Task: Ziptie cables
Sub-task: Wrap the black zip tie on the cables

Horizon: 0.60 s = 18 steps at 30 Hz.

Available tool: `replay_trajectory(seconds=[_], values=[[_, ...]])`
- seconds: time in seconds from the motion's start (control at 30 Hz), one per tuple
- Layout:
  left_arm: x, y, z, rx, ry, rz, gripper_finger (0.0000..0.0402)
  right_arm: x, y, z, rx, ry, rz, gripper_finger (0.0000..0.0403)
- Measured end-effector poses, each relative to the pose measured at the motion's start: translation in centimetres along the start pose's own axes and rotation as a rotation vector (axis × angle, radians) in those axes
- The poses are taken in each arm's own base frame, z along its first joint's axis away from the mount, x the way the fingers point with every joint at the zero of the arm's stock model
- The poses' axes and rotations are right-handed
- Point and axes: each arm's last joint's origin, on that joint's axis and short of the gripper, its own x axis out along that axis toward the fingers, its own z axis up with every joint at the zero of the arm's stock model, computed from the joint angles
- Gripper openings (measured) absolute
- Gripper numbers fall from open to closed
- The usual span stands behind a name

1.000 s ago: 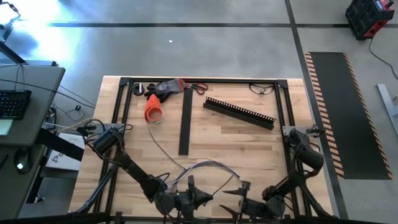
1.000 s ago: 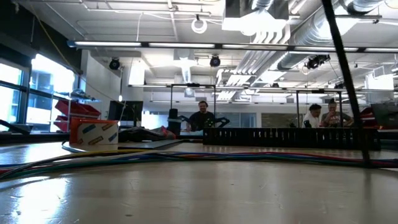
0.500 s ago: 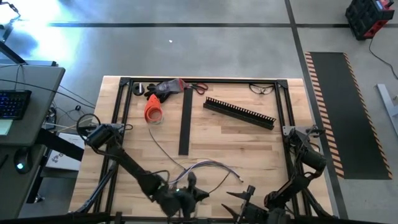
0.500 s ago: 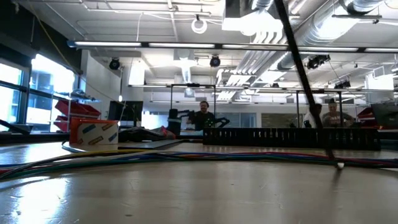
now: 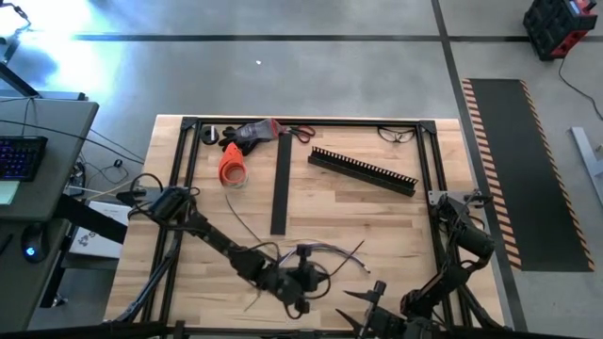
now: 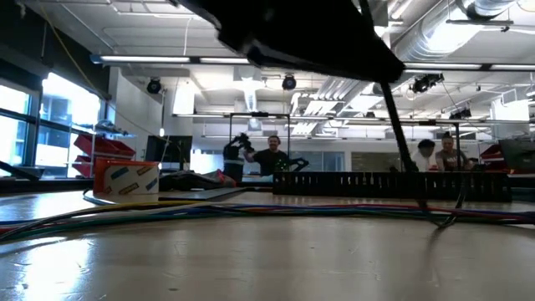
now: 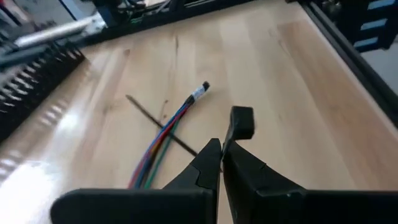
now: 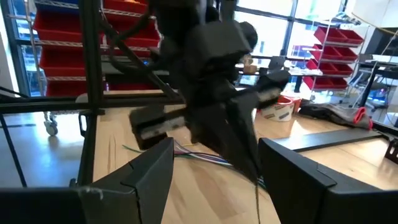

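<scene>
The cables (image 5: 325, 252) lay near the worktop's (image 5: 377, 212) front middle, running left to right, free ends bunched together toward the right. The left tool (image 5: 300, 299) hung over them, fingers pressed together. The right tool (image 5: 370, 311) waited at the front edge, fingers apart.

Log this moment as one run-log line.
task: ziptie cables | left pincer: shut, over cables | right pincer: open, waiting at near table edge | cables: on table, untied
</scene>
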Motion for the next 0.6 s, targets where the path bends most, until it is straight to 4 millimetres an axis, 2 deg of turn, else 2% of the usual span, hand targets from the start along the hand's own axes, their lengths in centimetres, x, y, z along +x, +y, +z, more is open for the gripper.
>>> replay_trajectory(seconds=[0.1,0.17,0.23,0.37,0.6], values=[[0.4,-0.1,-0.2,0.010,-0.015,-0.003,0.0000,-0.1,-0.1,0.0,-0.002,0.004,-0.033,0.0216],[0.2,-0.5,-0.2,0.021,-0.016,-0.014,0.0000,-0.4,-0.3,0.2,0.047,0.010,-0.115,0.0215],[-0.1,-0.9,-0.2,0.031,-0.022,-0.024,0.0000,-0.5,-0.9,0.6,0.097,0.007,-0.116,0.0214],[-0.2,-1.1,-0.1,0.037,-0.030,-0.031,0.0000,-0.3,-2.7,3.2,0.234,-0.001,-0.128,0.0205],[-1.2,-2.6,1.2,0.085,-0.057,-0.098,0.0000,-0.7,-5.3,6.5,0.189,0.002,-0.126,0.0191]])
